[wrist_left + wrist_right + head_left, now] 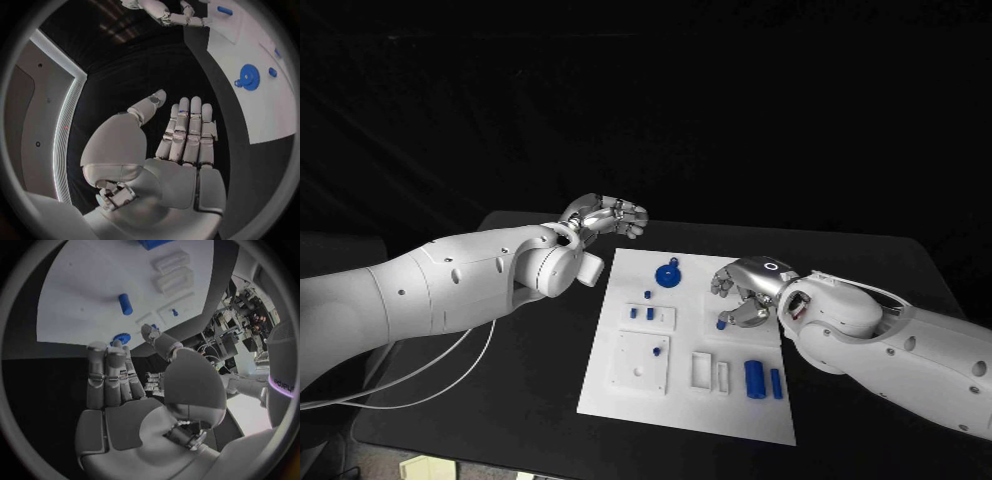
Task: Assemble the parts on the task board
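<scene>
Hands both empty, fingers apart; blue gear on board btwn them.

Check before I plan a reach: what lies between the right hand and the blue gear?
Nothing. In the head view, the stretch between the right hand and the blue gear is bare white task board.
</scene>
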